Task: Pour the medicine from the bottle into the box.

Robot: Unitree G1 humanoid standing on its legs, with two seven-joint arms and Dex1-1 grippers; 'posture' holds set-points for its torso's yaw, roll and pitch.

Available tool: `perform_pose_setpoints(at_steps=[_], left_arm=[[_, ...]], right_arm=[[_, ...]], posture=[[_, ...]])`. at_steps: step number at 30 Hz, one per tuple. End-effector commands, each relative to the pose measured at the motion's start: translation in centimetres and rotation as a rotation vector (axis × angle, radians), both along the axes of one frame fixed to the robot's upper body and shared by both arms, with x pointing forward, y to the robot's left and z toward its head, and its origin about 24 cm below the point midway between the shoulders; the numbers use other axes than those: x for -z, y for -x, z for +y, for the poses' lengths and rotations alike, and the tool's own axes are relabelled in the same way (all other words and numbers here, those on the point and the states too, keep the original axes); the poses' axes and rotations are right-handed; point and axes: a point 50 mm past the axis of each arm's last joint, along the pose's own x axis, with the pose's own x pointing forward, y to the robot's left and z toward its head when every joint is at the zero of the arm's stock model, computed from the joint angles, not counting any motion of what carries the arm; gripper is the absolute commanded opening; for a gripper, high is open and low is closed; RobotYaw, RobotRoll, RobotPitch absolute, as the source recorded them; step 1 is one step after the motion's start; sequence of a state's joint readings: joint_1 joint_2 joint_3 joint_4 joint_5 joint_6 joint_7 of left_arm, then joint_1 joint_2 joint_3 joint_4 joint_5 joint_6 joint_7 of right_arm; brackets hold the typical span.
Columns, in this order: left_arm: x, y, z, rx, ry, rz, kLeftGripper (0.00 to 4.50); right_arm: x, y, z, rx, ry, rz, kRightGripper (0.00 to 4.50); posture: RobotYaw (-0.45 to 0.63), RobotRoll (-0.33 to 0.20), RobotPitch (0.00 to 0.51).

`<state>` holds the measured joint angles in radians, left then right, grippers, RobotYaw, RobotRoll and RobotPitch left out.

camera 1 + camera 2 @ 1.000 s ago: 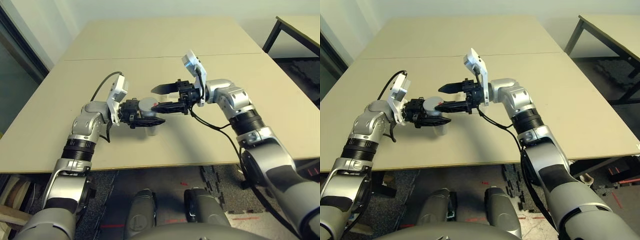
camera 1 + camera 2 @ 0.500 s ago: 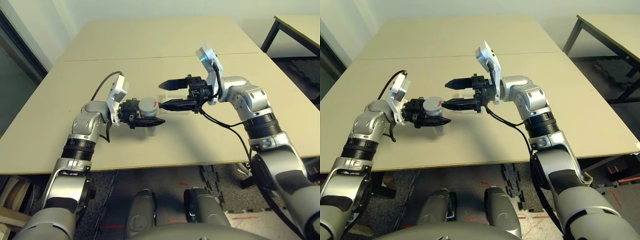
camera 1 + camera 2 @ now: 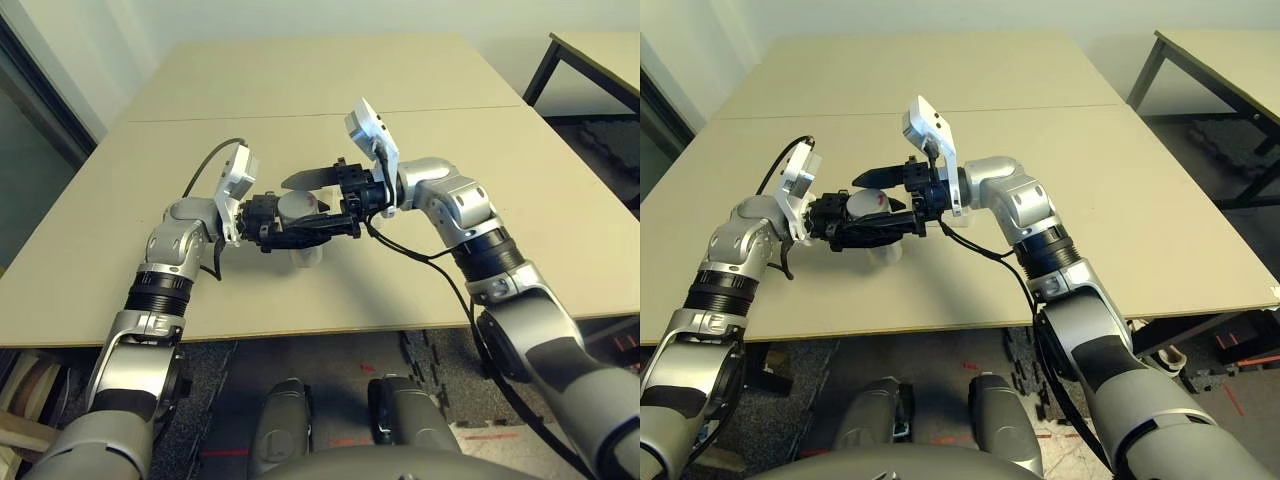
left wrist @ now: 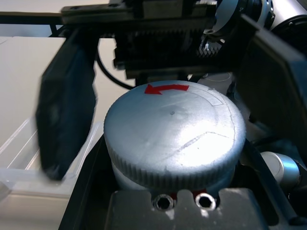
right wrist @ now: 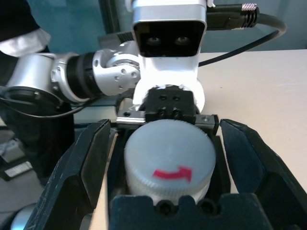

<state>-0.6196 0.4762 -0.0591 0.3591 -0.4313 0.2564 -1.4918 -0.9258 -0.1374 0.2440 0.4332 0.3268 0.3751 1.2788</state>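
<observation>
Bottle presented for cap removal above the tabletop
Left pincer clenched on the bottle, held upright so its cap faces up; the right pincer's fingers spread either side of the cap; box just below

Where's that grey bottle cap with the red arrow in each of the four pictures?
Left eye view: cap at centre, between both grippers.
Right eye view: cap left of centre.
Left wrist view: cap fills the middle.
Right wrist view: cap low centre.
Shared landmark: its red arrow.
</observation>
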Motion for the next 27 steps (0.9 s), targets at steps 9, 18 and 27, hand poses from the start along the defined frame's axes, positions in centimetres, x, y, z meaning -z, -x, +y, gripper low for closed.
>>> perform_pose_setpoints(at_steps=[9, 18, 27], left_arm=[[-0.4, 0.2, -0.8, 0.031, 0.003, -0.018, 2.78], [-0.3, 0.2, -0.7, 0.024, 0.003, -0.013, 2.78], [-0.2, 0.2, -0.5, 0.020, 0.002, -0.007, 2.78]], right_arm=[[0.3, -0.6, 0.8, 0.021, 0.023, -0.027, 4.50], [0.1, -1.5, -0.6, 0.094, 0.023, -0.017, 4.50], [-0.1, -2.4, -2.4, 0.174, 0.000, 0.003, 4.50]], posture=[[-0.04, 0.000, 0.037], [-0.04, 0.000, 0.037], [-0.04, 0.000, 0.042]])
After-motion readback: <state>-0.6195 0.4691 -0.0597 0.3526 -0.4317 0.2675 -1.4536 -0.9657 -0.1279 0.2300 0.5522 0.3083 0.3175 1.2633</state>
